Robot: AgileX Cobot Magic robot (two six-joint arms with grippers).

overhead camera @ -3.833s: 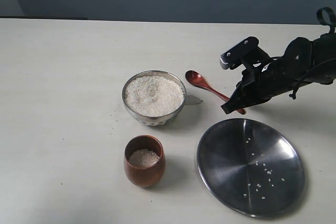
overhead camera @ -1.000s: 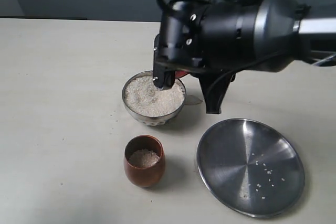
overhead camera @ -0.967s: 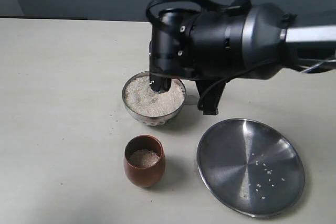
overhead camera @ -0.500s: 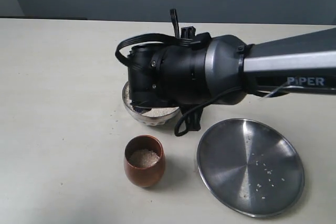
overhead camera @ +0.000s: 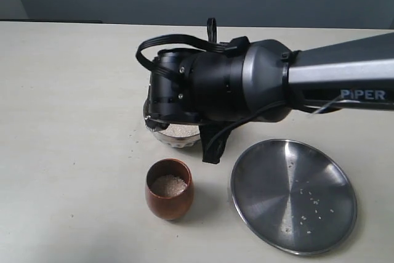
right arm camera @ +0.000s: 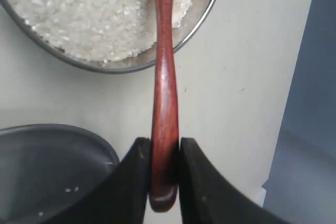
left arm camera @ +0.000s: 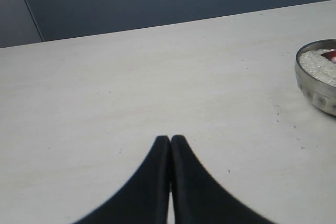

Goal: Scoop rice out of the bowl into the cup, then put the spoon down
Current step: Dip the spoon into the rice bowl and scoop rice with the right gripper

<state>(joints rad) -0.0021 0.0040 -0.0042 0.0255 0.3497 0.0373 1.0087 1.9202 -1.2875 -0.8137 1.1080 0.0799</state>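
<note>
My right gripper [right arm camera: 165,142] is shut on the handle end of the reddish-brown wooden spoon [right arm camera: 164,77]. The spoon's head reaches over the rim into the rice [right arm camera: 79,14] in the steel bowl [right arm camera: 202,27]. In the exterior view the bulky right arm [overhead camera: 221,90] hides most of the bowl [overhead camera: 176,135] and the whole spoon. The wooden cup [overhead camera: 169,189] stands in front of the bowl with some rice [overhead camera: 169,184] in it. My left gripper [left arm camera: 170,139] is shut on nothing over bare table, far from the bowl [left arm camera: 315,85].
A flat steel plate [overhead camera: 294,195] with several loose grains lies to the right of the cup and shows to the left of the spoon handle as a grey plate [right arm camera: 52,171] in the right wrist view. A few stray grains lie on the table beside the bowl.
The right arm took the spoon from the table and swung over the bowl. In the last half second it shifted slightly, still covering the bowl. The cup and plate have not moved.
</note>
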